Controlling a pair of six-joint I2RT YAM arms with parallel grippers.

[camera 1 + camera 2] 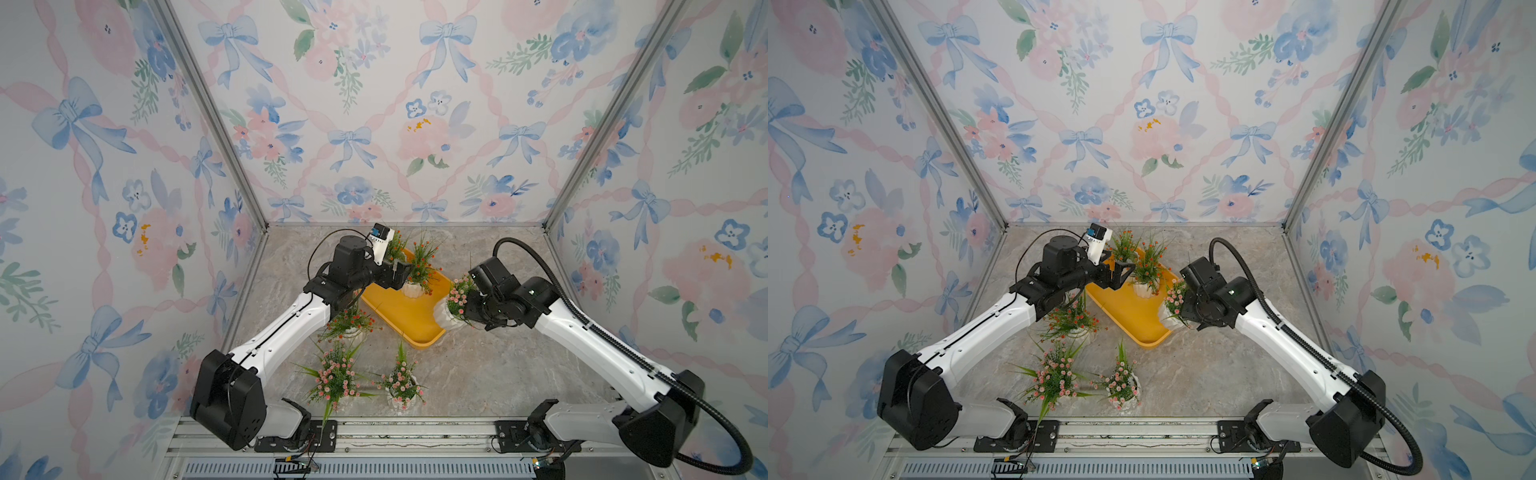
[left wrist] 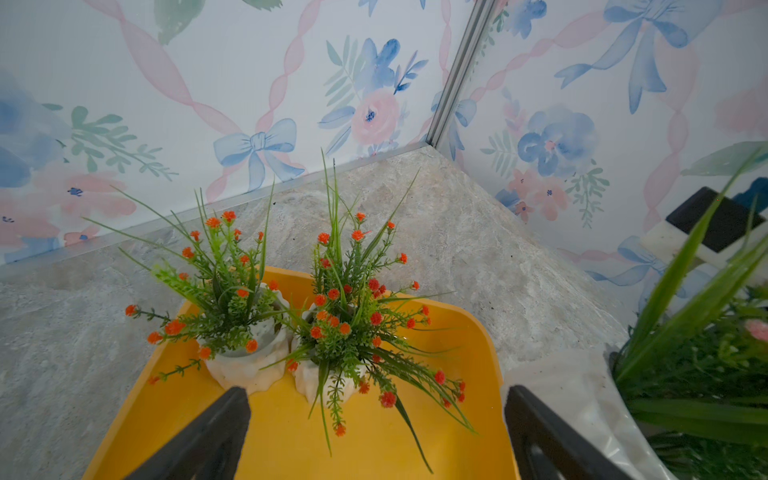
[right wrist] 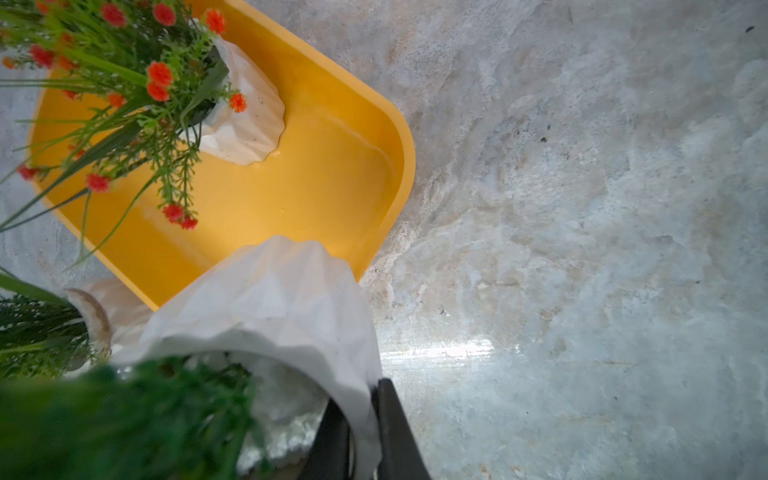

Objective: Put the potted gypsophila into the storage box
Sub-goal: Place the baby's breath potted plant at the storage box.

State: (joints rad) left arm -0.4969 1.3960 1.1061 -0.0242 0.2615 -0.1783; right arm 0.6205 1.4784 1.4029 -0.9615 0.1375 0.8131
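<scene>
Tightly, right claw (image 3: 359, 399) pinches rim of potted gypsophila (image 3: 270, 299) near storage box (image 3: 332, 187).

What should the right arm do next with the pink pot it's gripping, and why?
Probably move the pink pot further over the storage box and lower it. The right gripper pinches its rim, and it hangs tilted at the box's edge; the orange-flowered pots fill one end, leaving bare floor.
</scene>
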